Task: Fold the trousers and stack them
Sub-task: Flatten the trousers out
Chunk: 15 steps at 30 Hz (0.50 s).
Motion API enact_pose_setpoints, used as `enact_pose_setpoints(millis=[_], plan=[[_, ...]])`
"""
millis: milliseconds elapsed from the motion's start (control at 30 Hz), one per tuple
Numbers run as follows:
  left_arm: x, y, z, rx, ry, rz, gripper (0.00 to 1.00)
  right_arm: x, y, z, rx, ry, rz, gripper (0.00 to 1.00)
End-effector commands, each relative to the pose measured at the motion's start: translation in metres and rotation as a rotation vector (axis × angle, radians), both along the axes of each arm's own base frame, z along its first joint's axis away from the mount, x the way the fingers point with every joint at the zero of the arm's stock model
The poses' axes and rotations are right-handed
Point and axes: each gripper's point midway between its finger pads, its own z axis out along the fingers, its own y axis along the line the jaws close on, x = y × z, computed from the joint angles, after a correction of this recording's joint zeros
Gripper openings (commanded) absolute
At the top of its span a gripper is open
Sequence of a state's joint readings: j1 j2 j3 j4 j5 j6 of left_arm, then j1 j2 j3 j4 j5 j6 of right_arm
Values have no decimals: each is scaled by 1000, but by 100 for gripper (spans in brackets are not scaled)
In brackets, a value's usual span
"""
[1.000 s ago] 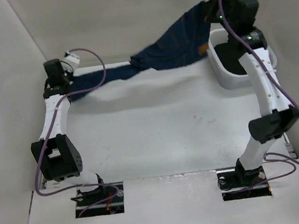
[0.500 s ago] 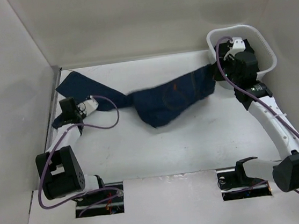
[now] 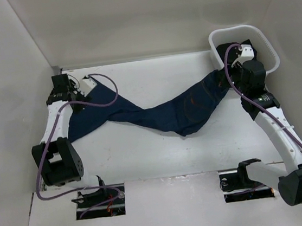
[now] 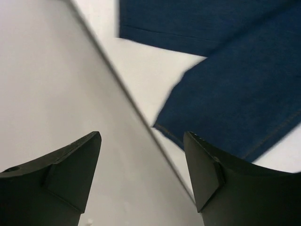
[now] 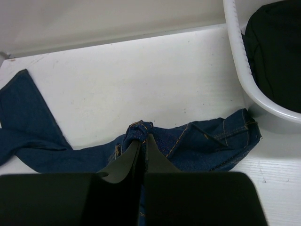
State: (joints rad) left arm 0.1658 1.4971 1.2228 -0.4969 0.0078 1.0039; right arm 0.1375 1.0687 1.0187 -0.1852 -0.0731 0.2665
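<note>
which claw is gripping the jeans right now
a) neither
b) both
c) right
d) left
c: the right claw is pinched shut on a bunch of the jeans, while the left claw stands open with nothing between its fingers.
</note>
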Motion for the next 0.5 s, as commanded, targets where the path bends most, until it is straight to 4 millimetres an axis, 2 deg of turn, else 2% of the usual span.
enact_pose_setpoints(millis=[0, 67, 100, 167, 233, 367, 467], plan=[[-80, -26, -92, -85, 497, -23, 66, -3, 2, 24, 33, -95, 3, 1], [-109, -24, -109, -33, 605, -61, 62, -4, -1, 24, 39, -96, -6, 1], [-108, -22, -111, 2, 574, -71, 64, -5, -2, 23, 39, -94, -11, 1], [-91, -17, -114, 94, 446, -87, 71, -3, -3, 20, 40, -86, -14, 1], [-76, -13, -121, 197, 376, -109, 74, -1, -2, 16, 47, -74, -16, 1], [-61, -7, -153, 250, 369, -89, 72, 2, -1, 18, 56, -78, -18, 2], [-48, 7, -172, 285, 373, -27, 67, 0, -4, 24, 59, -93, -24, 2]])
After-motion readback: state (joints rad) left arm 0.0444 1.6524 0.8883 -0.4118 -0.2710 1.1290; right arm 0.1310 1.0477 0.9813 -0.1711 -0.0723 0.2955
